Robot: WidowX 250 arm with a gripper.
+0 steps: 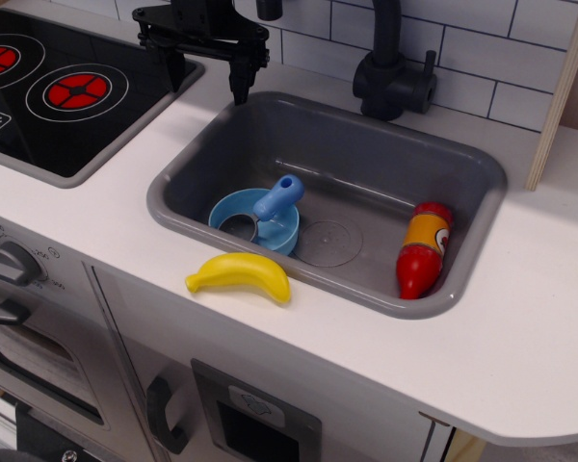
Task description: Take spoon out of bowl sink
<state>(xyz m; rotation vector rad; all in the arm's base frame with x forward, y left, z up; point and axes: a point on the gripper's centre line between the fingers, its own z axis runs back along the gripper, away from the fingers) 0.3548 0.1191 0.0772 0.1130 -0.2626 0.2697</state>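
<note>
One spoon (270,206), one bowl (233,208), one sink (385,164). One banana (239,276), one red-yellow bottle (423,248), one faucet (393,72). Two red burners (75,91) on one stovetop (125,106). One gripper (206,77).

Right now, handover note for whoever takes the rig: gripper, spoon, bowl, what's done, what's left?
Gripper: open, empty, hovering above the sink's back-left rim, near the stove edge.
Spoon: in the bowl, grey head down inside it, blue handle sticking up over the right rim.
Bowl: on the floor of the sink, front-left corner.
Also in the sink: red-yellow bottle against the right wall. Banana on the counter in front of the sink.
Done: nothing yet, spoon untouched.
Left: reach down to the handle, grasp, lift the spoon out of the bowl.
</note>
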